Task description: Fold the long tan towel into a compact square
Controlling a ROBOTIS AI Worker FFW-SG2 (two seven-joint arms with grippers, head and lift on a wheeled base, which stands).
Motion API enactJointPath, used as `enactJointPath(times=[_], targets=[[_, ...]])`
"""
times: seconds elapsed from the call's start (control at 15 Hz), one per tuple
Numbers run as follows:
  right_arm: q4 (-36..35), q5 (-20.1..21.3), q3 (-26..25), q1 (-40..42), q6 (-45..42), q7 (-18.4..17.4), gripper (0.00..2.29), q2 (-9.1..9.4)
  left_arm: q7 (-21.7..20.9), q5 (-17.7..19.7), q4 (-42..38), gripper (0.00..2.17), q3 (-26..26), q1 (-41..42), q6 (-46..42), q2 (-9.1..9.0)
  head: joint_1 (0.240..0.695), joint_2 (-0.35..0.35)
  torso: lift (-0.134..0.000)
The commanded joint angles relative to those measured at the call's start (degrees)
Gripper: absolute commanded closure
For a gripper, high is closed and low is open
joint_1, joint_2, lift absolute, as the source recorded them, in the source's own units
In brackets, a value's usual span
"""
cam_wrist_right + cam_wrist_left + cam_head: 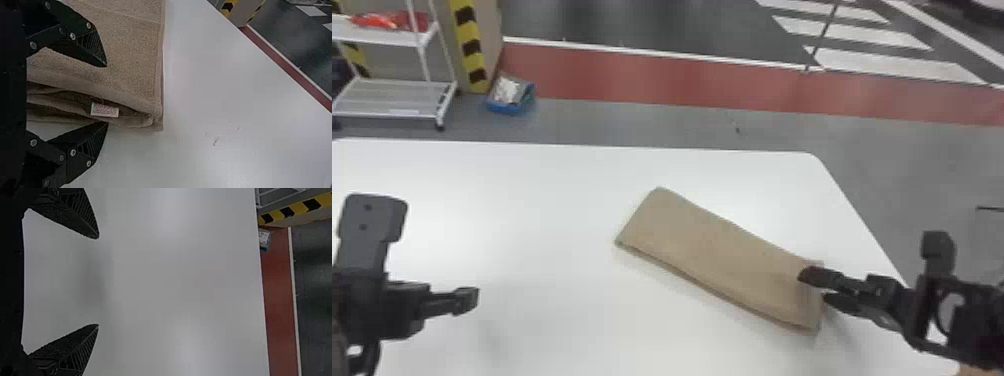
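Observation:
The tan towel (717, 255) lies on the table as a long folded strip, slanting from the middle toward the right edge. At its right end is my right gripper (814, 290), open, one finger over the cloth and the other just off the end. From the right wrist view, the right gripper (106, 94) stands open around the towel's layered end (133, 84), where a small white label (104, 110) shows. My left gripper (469, 300) is parked over the table's left side, away from the towel; in the left wrist view, the left gripper (98, 282) is open with nothing between its fingers.
The white table (532, 200) has its far edge behind the towel and its slanting right edge near my right arm. Beyond it on the floor stand a white wheeled rack (392, 97) and a blue bin (509, 95).

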Motion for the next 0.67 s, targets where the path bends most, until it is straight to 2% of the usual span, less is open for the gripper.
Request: enactJointPath(times=[0.0, 0.27, 0.6], targets=[[0.03, 0.11, 0.29, 0.25, 0.29, 0.4, 0.59, 0.11, 0.0, 0.01, -0.1, 0.08, 0.18, 0.09, 0.05, 0.21, 0.695, -0.219, -0.124], [-0.5, -0.68, -1.29, 1.83, 0.29, 1.71, 1.4, 0.11, -0.09, 0.09, -0.01, 0.08, 0.18, 0.09, 0.05, 0.21, 0.695, -0.212, -0.124], [-2.87, -2.26, -4.37, 2.63, 0.29, 5.23, 1.6, 0.55, -0.09, 0.01, -0.1, 0.08, -0.35, 0.0, 0.05, 0.12, 0.695, -0.223, -0.124]])
